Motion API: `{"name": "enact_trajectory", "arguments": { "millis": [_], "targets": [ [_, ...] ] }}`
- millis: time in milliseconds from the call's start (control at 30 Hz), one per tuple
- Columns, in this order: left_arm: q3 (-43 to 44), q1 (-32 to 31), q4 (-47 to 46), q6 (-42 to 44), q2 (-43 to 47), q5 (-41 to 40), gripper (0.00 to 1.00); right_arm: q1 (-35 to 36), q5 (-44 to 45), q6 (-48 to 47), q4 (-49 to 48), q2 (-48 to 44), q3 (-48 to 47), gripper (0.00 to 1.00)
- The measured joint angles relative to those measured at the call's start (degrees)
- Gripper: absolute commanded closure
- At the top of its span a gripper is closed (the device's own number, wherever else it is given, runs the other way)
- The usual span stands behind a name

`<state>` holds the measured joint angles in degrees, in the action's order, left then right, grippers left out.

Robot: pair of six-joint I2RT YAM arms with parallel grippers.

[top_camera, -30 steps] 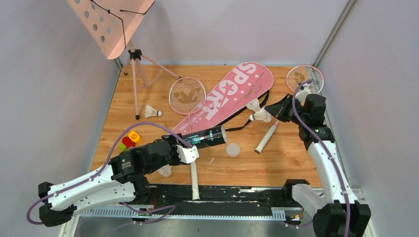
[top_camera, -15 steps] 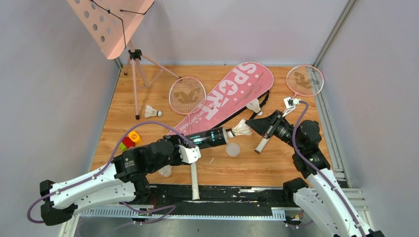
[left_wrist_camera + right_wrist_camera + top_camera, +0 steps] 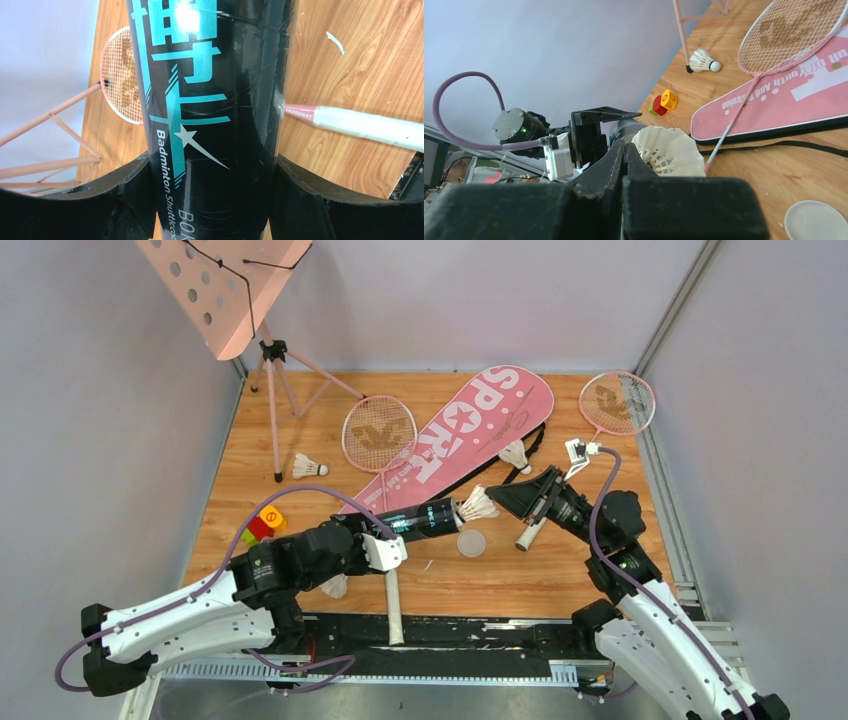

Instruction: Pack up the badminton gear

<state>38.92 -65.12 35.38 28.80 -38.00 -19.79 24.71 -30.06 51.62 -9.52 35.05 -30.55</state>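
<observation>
One shuttlecock (image 3: 478, 506) sits at the mouth of the tube (image 3: 425, 518), pinched in the closed right claw (image 3: 498, 498), while the left claw (image 3: 210, 195) clamps the tube's body. At least two more shuttlecocks (image 3: 309, 467) lie loose on the tabletop (image 3: 560, 570). The lid (image 3: 471, 543) is off, and both rackets (image 3: 380, 435) rest outside the bag (image 3: 470, 425). Packing looks barely begun.

Twin robot arms in matching livery: the left arm (image 3: 180, 618) and the right arm (image 3: 665, 665) wear white shells dotted with small dark screws, with black motor housings at the joints. A purple cable (image 3: 469, 75) runs along each. The left gripper (image 3: 210, 170) has matte black fingers (image 3: 115, 200), curved inside. A small green light (image 3: 524, 131) glows on one motor.
</observation>
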Motion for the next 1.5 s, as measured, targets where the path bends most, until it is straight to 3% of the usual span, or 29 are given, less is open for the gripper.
{"name": "enact_trajectory", "arguments": {
  "millis": [733,1500],
  "targets": [
    [-0.37,0.0,-0.42,-0.13,1.79,-1.33,0.57,11.65,6.75,5.7,-14.49,9.68,4.2,1.0],
    [-0.66,0.02,0.15,-0.17,1.79,-2.36,0.57,18.78,9.18,6.84,-20.83,18.08,3.87,1.0]
  ]
}}
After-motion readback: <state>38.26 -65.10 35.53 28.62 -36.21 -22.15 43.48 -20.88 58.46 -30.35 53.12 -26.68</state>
